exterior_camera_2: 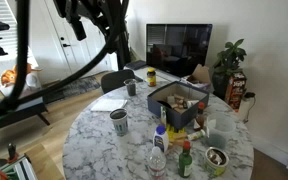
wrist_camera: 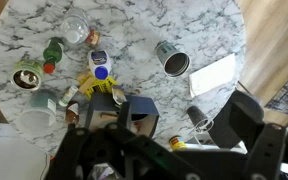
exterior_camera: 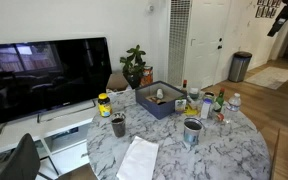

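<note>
My gripper (wrist_camera: 182,135) hangs high above a round marble table (wrist_camera: 134,25), empty and touching nothing. Its jaws look open, with the table showing between them. It shows near the top edge in both exterior views (exterior_camera: 281,18) (exterior_camera_2: 79,25). Below it in the wrist view are a dark mug (wrist_camera: 196,117) and a yellow jar (wrist_camera: 177,143). A blue open box (wrist_camera: 139,108) holding small items sits to the left. A metal tin (wrist_camera: 172,58) and a white paper (wrist_camera: 212,75) lie further out on the table.
Bottles stand in a cluster: a green bottle (wrist_camera: 52,50), a clear water bottle (wrist_camera: 76,30) and a blue-capped bottle (wrist_camera: 99,65), with an open can (wrist_camera: 26,75) beside them. A TV (exterior_camera: 44,75), a plant (exterior_camera: 134,65) and a bin (exterior_camera: 240,66) stand beyond the table.
</note>
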You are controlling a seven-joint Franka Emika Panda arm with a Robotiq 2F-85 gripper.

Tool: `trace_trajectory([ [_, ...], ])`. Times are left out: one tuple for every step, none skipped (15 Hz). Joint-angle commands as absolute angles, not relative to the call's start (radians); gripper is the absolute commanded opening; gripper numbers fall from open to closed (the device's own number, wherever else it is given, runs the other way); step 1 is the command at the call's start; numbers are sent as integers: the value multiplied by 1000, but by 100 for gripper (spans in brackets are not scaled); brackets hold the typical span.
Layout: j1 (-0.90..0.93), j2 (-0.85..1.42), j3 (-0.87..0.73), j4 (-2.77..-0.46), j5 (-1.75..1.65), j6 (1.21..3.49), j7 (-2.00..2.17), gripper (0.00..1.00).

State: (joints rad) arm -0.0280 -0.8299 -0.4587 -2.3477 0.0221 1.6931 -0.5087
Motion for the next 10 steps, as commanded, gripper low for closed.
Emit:
trace_trajectory([
  [-47, -821, -447, -2345, 34, 1690, -521, 100],
  [-47, -821, -447, -2345, 34, 1690, -521, 100],
  [-47, -821, -447, -2345, 34, 1690, -521, 100],
  [-47, -821, -447, -2345, 34, 1690, -521, 100],
  [-47, -821, -447, -2345, 34, 1690, -521, 100],
  [-13, -797, -428, -2340, 37, 1678, -540, 100],
  [16, -774, -405, -2340, 40, 1664, -555, 100],
  [46, -755, -362, -2358, 62, 1683, -544, 100],
  [69, -742, -326, -2367, 77, 1688, -537, 100],
  [95, -724, -292, -2370, 93, 1685, -537, 100],
])
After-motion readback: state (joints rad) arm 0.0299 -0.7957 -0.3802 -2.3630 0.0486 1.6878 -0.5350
